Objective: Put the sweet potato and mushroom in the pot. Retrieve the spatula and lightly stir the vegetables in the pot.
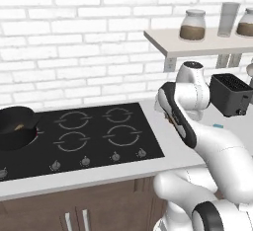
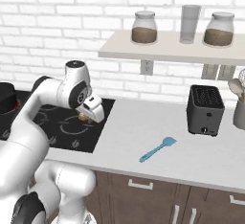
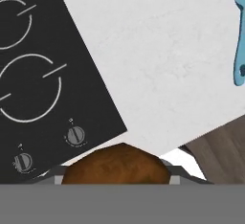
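The gripper (image 2: 87, 116) hangs above the right edge of the black cooktop (image 1: 99, 136), its jaws clamped on a brown rounded lump that I take for the mushroom (image 3: 116, 166); in the hand view it sits between the finger tips, above the burner knobs, and in the right base view a bit of tan shows under the white hand. Held high like this, it can travel over the burners without dragging on anything.

The pot (image 1: 15, 126) stands on the far left burner, well apart from the gripper, so the carry has to run leftward across the whole cooktop. A small orange-tan piece inside it looks like the sweet potato (image 1: 19, 126), which would mean the first vegetable is already in.

The teal spatula (image 2: 158, 149) lies flat on the white tabletop (image 2: 143, 132), between the cooktop and the black toaster (image 2: 206, 109), its handle free and easy to pick up once the mushroom is dropped.
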{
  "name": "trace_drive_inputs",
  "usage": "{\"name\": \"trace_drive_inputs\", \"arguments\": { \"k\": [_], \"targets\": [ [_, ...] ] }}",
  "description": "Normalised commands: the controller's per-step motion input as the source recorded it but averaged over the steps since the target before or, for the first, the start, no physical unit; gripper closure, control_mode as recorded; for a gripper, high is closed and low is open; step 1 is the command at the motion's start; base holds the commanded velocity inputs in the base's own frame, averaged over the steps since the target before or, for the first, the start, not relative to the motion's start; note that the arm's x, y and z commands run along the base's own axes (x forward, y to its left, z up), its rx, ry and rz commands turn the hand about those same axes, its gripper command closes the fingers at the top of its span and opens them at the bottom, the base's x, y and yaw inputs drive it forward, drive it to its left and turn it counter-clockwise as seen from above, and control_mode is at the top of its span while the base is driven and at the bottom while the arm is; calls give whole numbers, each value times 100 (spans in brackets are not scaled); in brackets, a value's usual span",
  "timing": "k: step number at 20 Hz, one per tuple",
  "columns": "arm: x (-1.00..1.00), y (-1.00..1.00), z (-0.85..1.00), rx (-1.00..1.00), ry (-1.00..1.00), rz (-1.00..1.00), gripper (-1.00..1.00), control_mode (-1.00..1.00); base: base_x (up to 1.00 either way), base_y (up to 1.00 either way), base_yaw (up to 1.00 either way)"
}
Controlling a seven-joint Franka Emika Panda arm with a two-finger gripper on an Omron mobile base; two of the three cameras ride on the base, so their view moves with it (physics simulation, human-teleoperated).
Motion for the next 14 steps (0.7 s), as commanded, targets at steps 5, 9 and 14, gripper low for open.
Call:
{"name": "trace_drive_inputs", "arguments": {
  "k": [5,9,14],
  "targets": [
    [0,0,0,0,0,0,100,-100,0,0,0],
    [0,0,0,0,0,0,100,100,-8,42,2],
    [0,0,0,0,0,0,100,100,-42,97,3]
  ]
}}
